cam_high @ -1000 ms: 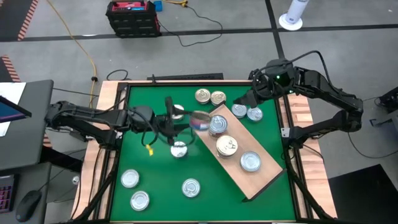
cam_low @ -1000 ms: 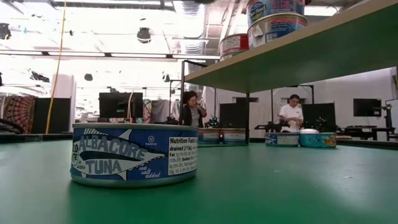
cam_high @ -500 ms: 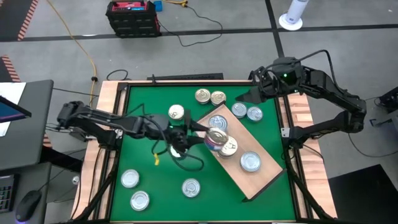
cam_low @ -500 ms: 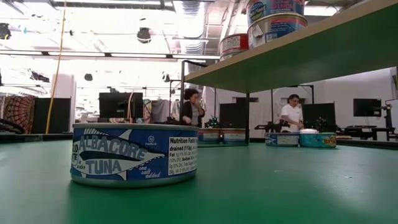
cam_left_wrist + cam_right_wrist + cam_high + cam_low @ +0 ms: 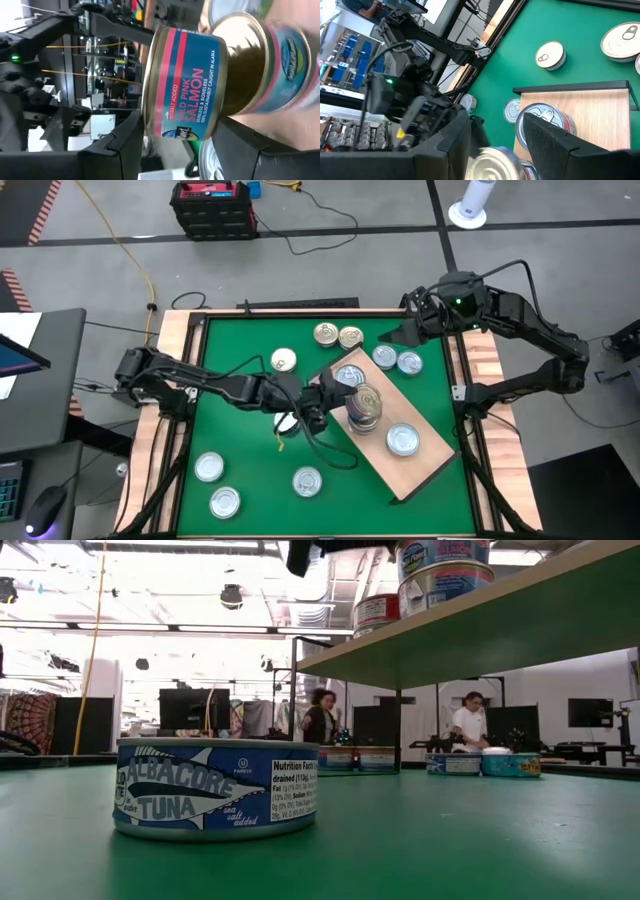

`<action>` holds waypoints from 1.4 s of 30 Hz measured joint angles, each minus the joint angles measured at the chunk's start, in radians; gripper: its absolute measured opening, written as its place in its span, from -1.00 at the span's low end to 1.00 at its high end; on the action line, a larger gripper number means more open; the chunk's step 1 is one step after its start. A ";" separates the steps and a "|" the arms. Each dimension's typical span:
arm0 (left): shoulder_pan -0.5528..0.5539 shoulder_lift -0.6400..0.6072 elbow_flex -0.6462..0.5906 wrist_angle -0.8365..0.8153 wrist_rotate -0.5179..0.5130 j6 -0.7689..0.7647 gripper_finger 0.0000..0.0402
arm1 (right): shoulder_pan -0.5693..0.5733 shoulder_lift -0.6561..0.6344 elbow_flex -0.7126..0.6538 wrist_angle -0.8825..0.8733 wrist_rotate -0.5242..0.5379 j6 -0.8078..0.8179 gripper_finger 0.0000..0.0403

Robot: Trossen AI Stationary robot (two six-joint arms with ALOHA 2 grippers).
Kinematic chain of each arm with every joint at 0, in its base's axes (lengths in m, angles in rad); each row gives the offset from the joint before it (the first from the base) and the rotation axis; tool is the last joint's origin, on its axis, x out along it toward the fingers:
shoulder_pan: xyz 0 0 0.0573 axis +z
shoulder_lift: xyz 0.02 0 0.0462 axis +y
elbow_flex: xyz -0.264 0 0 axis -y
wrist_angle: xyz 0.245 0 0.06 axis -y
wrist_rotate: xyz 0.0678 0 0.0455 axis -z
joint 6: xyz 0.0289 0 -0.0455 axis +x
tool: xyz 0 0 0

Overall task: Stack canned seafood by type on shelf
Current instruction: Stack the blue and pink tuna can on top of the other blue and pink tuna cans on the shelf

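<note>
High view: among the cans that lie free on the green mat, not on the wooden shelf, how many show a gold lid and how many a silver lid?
Gold-lid cans: 3
Silver-lid cans: 5
Total: 8 in plain sight on the green mat.

Salmon tin (image 5: 187, 85): glossy gold metal, smooth printed paper label. Shelf (image 5: 425, 462): matt light wood. Surface (image 5: 240, 330): matt green mat, wood-slat rim.

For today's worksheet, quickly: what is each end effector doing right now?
Left end effector: shut on a salmon can, over the shelf.
Right end effector: open, holding nothing, at the table's far edge.
</note>
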 joint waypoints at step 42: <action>0.017 0.005 0.001 -0.006 0.084 -0.310 0.54 | 0.000 0.000 0.000 0.008 0.024 -0.036 0.02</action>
